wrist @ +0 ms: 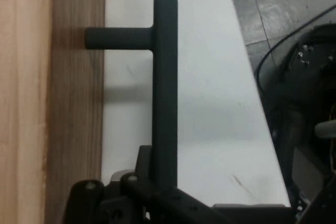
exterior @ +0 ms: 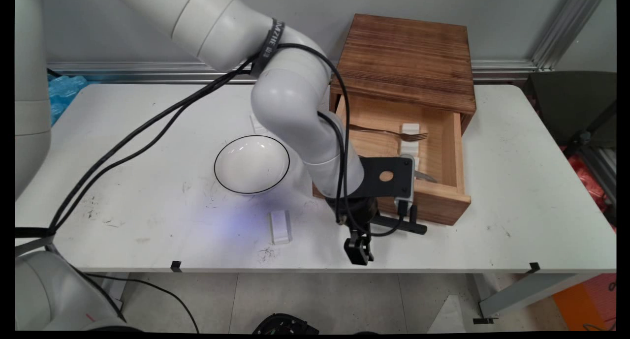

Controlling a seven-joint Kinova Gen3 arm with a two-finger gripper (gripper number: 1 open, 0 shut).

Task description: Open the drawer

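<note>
Brown wooden box drawer (exterior: 445,201) is pulled open right of the table's centre, its black bar handle (wrist: 165,87) sticking out front. Black two-finger gripper (exterior: 359,250) sits at the handle; can't tell the jaw gap or whether it grips. Metal fork (exterior: 393,133) lies inside the drawer. White bowl (exterior: 251,164) and small white block (exterior: 280,227) lie left.

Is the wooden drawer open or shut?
Open. The drawer sticks out from the wooden box, showing a fork inside.
</note>
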